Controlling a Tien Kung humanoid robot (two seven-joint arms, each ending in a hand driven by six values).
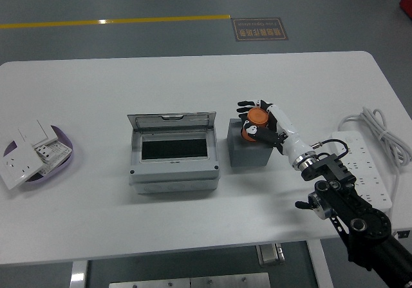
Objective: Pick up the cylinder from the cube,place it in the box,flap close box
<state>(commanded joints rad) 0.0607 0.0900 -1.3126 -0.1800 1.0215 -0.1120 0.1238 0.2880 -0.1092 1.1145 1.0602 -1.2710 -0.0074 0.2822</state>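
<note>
Reaching in from five o'clock, the right hand [257, 120] has its fingers wrapped around the orange cylinder [257, 116], which sits atop the grey cube [248, 151]. At the cube's nine o'clock stands the grey box [172, 162], its clear lid [171, 120] raised.

One white bench [193, 236], and on it one grey box [172, 151], one grey cube [248, 153], one orange cylinder [257, 116], one power strip [360, 165], one purple dish [61, 162] of switch plates.

Matt grey plastic box [172, 172], clear glossy lid [171, 122], smooth white table [193, 82].
</note>
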